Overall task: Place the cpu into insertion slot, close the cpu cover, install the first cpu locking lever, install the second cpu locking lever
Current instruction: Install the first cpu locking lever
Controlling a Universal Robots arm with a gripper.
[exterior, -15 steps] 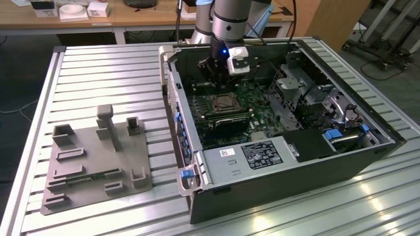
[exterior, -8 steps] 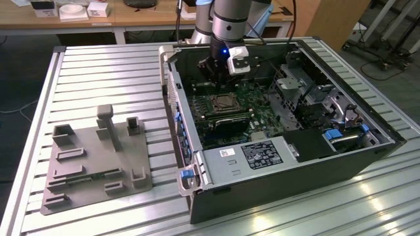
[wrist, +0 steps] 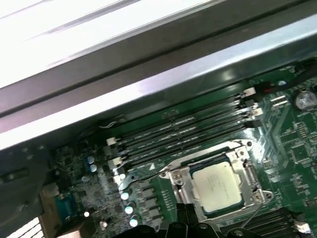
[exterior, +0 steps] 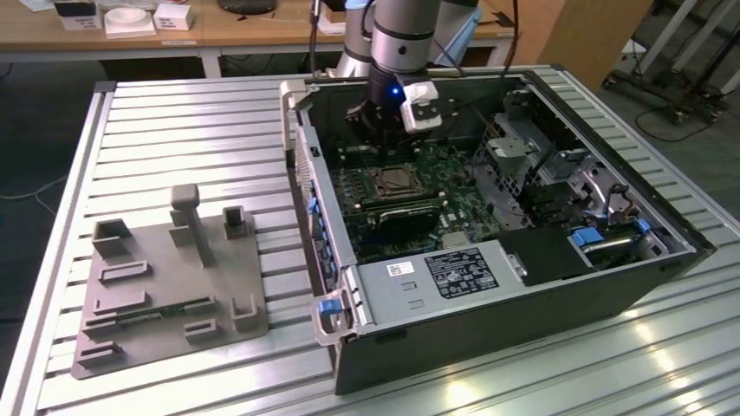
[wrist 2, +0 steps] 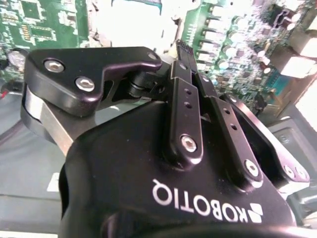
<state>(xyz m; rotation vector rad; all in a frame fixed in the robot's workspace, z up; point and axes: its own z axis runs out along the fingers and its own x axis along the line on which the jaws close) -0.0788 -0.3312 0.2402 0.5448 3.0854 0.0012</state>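
Note:
The cpu [wrist: 218,186], a dull silver square chip, lies in the insertion slot [wrist: 173,181] on the green motherboard. The cpu cover [wrist: 246,174], a silvery frame, lies flat around the chip. In the exterior view the slot [exterior: 399,179] sits mid-board inside the open computer case. My gripper [exterior: 370,130] hangs over the board just beyond the slot, toward the far end of the case. Its black fingers [wrist 2: 184,99] are pressed together with nothing between them. The fingertips [wrist: 185,215] hover close to one corner of the slot.
Long black memory slots [wrist: 183,131] run beside the slot, under the case wall [exterior: 303,173]. A grey labelled box [exterior: 451,273] fills the near end of the case. A grey fixture plate [exterior: 173,286] lies on the slatted table at the exterior view's left.

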